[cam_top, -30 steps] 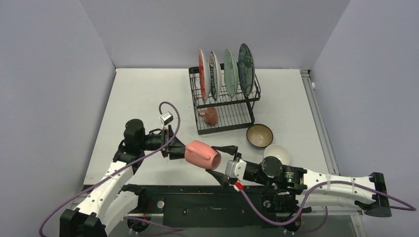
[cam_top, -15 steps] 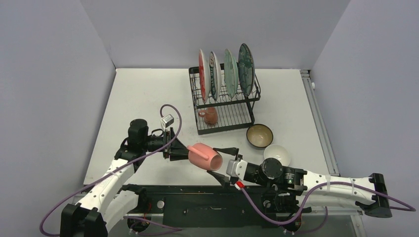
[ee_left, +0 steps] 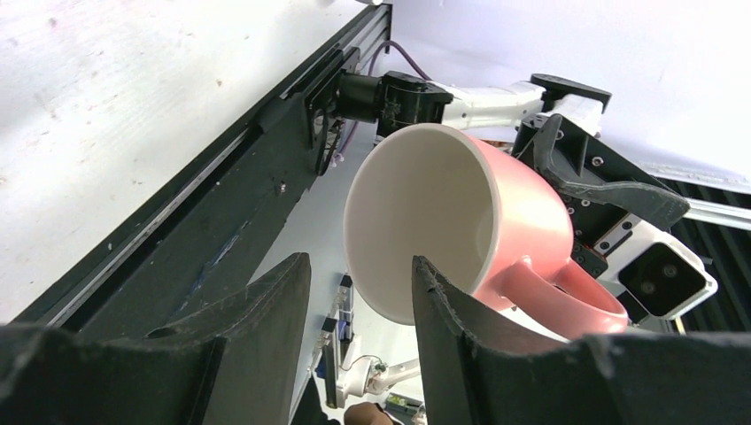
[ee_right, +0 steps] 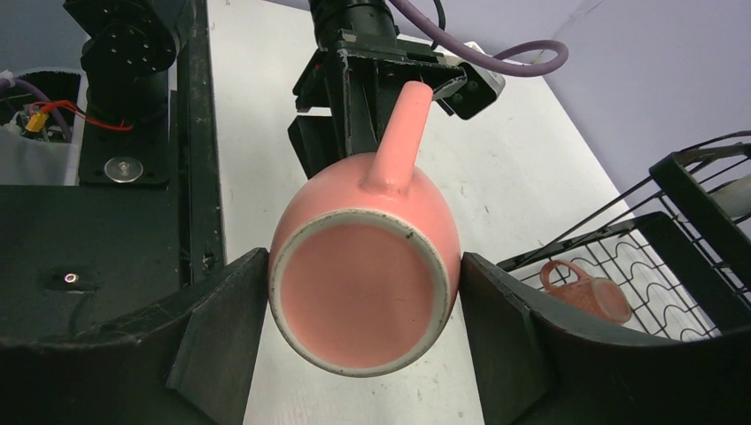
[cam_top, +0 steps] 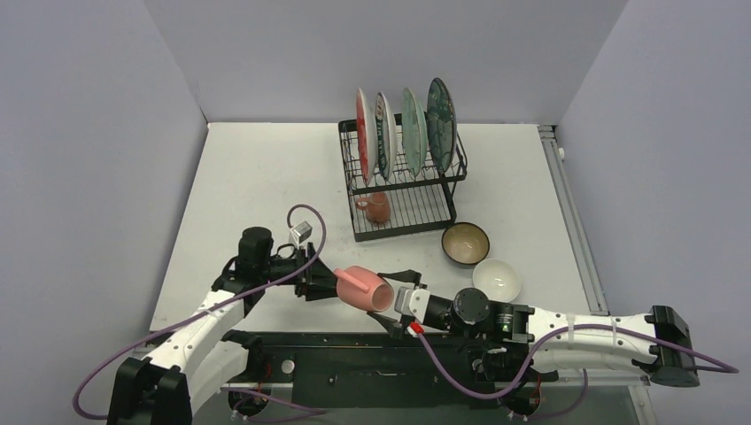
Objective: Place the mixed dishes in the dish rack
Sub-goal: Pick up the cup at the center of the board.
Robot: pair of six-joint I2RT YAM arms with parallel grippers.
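Above the near edge of the table (cam_top: 257, 177), a little left of its middle, the pink mug (cam_top: 365, 288) hangs on its side between the two arms. The right gripper (ee_right: 363, 270) has it: the jaws stand wide, pressed against either side of the mug's body at the base end. The left gripper (ee_left: 359, 264) faces the open mouth, half spread, with one finger outside the rim and the other seemingly inside. Whether it pinches the wall I cannot tell.

This looks like a hand-over from the right arm to the left. The next move calls for a firm pinch on the rim by the left before the right lets go, then a carry to the dish rack (cam_top: 406, 232) at the far middle of the table. Its lower tray has a second mug (cam_top: 376, 207) in it, and four plates (cam_top: 440, 111) stand upright in its upper slots. A brown bowl (cam_top: 465, 243) and a white bowl (cam_top: 496, 280) sit off the rack's near right corner.

The table is white and lightly scuffed, with a black rail (cam_top: 354, 359) along its near edge. Plain lavender-grey walls (cam_top: 381, 53) close it in on three sides.
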